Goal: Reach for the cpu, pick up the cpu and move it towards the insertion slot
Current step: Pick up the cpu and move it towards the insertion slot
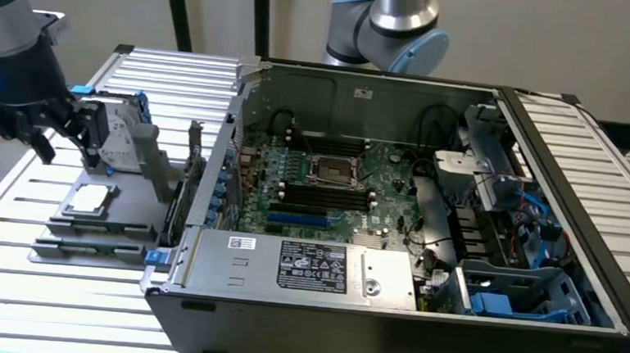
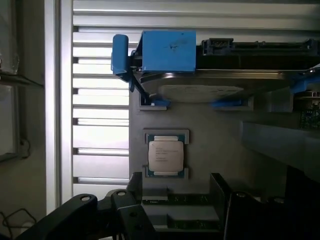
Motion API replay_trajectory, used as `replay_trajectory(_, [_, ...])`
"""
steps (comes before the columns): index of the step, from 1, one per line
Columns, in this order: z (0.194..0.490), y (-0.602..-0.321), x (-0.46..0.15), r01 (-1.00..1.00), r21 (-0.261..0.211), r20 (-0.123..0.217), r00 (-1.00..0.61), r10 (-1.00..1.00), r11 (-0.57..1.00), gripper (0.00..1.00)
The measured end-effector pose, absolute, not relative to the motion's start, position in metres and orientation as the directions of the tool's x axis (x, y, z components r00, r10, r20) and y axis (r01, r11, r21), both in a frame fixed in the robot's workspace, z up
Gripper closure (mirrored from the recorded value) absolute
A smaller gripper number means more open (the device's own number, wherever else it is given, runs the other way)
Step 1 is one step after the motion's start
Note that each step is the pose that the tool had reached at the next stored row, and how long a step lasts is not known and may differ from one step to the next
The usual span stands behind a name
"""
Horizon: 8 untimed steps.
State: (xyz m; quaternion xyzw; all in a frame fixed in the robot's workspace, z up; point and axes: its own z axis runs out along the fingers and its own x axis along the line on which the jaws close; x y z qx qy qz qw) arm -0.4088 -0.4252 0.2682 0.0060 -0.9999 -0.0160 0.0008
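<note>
Silver metal marks the one power supply box point(image 1: 309, 266) at the front of the open computer case point(image 1: 393, 337). At nine o'clock from it, one cpu point(image 1: 89, 198) lies flat in a grey holder point(image 1: 91, 249) on the slatted table point(image 1: 44, 308). Just past the cpu, toward eleven o'clock, the gripper point(image 1: 67, 155) hangs above it with its two fingers point(image 1: 43, 145) spread apart and gripping nothing. One hard drive point(image 1: 120, 136) stands upright beside it. Farther off, at three o'clock from the gripper, sits the one insertion slot point(image 1: 335, 171).
</note>
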Motion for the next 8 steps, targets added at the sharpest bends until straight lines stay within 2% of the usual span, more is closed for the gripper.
replay_trajectory(8, [0.254,-0.425,-0.411,-0.010,0.032,0.001,-1.000,-0.010,0.999,0.35])
